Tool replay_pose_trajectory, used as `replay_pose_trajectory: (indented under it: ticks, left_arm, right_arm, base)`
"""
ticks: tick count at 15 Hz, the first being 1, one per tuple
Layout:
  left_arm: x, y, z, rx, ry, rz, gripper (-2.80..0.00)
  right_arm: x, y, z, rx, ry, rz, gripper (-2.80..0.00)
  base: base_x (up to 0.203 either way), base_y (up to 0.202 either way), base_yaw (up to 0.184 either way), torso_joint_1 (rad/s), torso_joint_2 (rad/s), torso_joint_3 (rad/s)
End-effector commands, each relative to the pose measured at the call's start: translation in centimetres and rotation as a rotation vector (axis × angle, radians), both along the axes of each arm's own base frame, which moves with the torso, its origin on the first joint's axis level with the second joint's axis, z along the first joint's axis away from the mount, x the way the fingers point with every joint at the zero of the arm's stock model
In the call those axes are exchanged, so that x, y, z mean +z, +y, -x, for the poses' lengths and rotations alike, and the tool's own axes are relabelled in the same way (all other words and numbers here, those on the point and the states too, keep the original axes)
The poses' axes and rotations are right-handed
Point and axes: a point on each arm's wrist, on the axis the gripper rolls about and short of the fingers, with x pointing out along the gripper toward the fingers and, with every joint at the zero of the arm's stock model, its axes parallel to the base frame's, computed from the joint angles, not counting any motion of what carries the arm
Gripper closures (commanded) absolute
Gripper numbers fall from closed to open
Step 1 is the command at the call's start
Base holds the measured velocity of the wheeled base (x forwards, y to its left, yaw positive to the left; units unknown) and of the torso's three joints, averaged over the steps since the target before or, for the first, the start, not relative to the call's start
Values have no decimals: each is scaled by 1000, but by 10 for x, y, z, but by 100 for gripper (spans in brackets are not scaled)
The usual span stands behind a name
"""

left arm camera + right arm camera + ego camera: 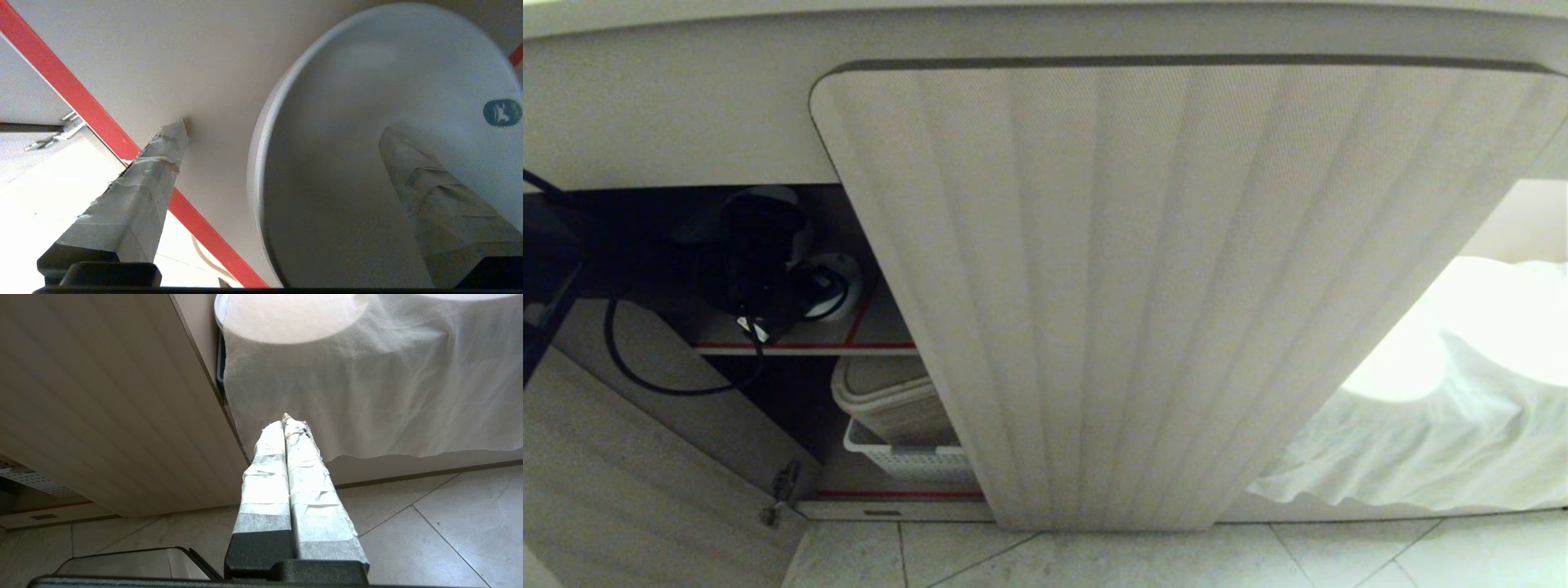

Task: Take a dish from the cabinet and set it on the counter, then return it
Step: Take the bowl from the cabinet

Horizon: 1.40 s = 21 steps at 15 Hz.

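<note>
Straddling the dish's (367, 122) rim, the left gripper (286, 130) gapes wide, 1 finger (429, 196) inside, gripping nothing.

Dish (367, 122) smooth glazed ceramic; cabinet (1176, 286) door matt, ribbed; cloth (367, 388) thin.

A wide beige ribbed cabinet door (1176, 294) with rounded corners fills the centre and right of the frame. At the left, the dark cabinet (670, 220) interior stands open, with 2 red-edged shelves (805, 346). The black left arm (747, 261) reaches in over the upper shelf, beside a white dish (843, 269); a black cable (645, 371) loops below. Lower down sit a beige bin (890, 400) and a white perforated basket (915, 461). White cloth (1421, 425) lies at lower right, above pale floor tiles (1176, 559).
</note>
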Motion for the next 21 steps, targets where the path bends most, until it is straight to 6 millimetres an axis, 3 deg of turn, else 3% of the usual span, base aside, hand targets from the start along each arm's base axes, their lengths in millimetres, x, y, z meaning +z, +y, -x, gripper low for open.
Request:
replay_pose_trajectory:
  ticks: [1, 21]
  left_arm:
    - [-2, 0, 0, 10, 3, 10, 0]
    - [5, 0, 5, 8, 11, 1, 0]
  right_arm:
    - [0, 0, 0, 0, -1, -1, 0]
    - [0, 0, 0, 0, -1, -1, 0]
  base:
    - [0, 0, 0, 0, 0, 0]
    - [0, 0, 0, 0, 0, 0]
